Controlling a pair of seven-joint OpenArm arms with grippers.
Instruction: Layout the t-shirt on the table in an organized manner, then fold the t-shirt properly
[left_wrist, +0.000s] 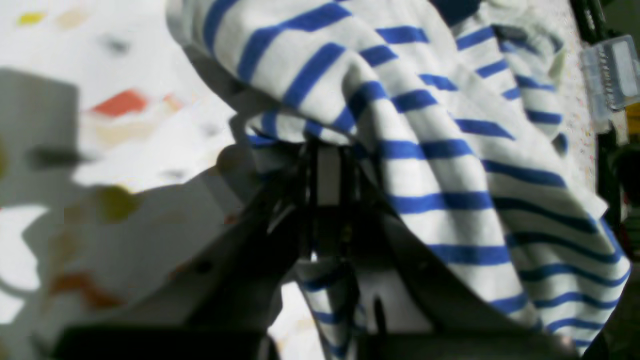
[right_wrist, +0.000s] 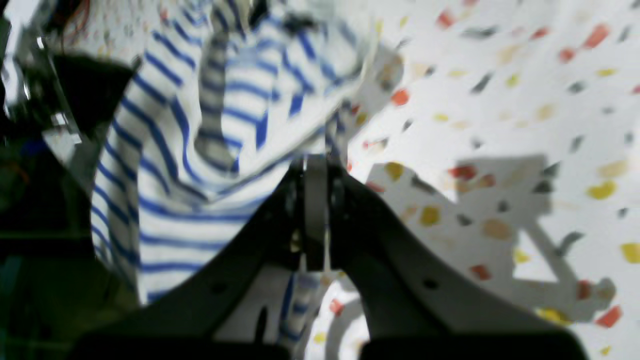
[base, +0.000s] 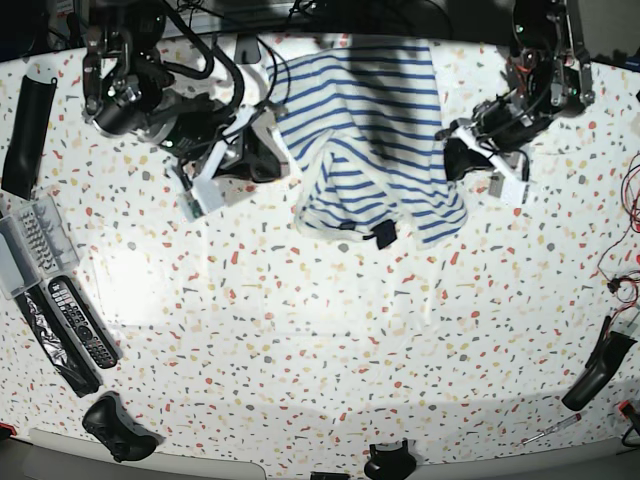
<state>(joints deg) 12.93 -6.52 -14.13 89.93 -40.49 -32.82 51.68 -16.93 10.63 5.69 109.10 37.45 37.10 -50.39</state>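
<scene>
The t-shirt, white with blue stripes, is bunched at the far middle of the table, with a small dark tag at its near edge. My left gripper is at the shirt's right side in the base view. In the left wrist view the left gripper is shut on a fold of the t-shirt. My right gripper is at the shirt's left side. In the right wrist view the right gripper is shut on the edge of the t-shirt.
A clear plastic box, remote controls and a black cylinder lie along the left edge. A game controller sits at the front left. Cables and a black handle lie at the right edge.
</scene>
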